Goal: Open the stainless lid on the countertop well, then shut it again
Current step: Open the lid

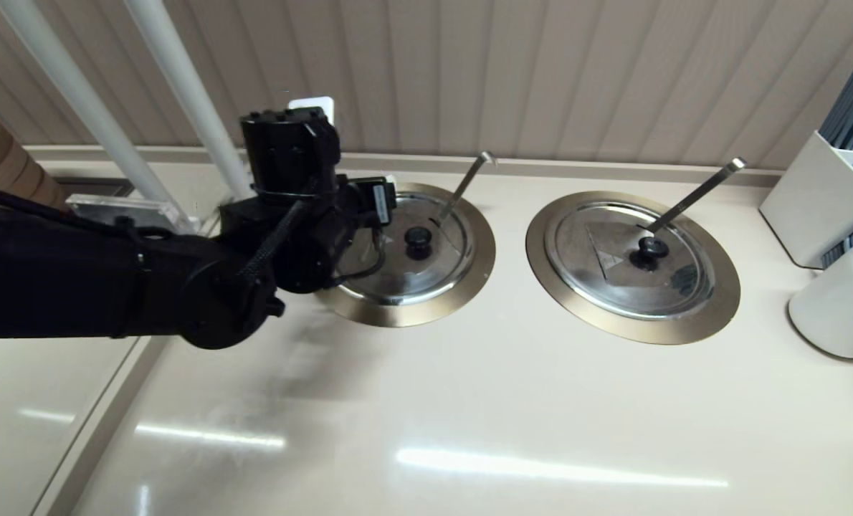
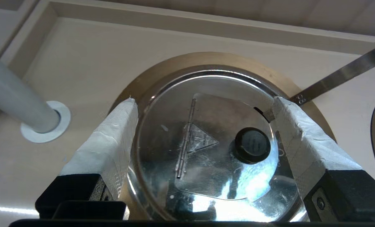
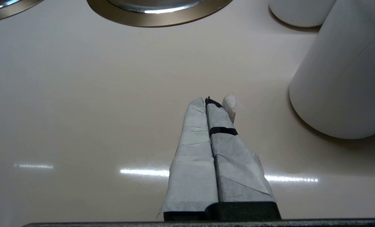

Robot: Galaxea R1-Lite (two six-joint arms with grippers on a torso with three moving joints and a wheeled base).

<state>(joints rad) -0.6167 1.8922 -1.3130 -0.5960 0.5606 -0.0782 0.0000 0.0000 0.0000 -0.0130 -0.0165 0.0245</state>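
Two round wells sit side by side in the beige countertop, each with a bronze ring, a steel lid with a black knob, and one ladle handle sticking out. The stainless lid lies shut on the countertop well on the robot's left, its knob well clear of the widely spread taped fingers of the left gripper, which hovers well above, touching nothing. The right gripper hangs over bare counter near one white cylindrical container, its two taped fingers pressed together and empty.
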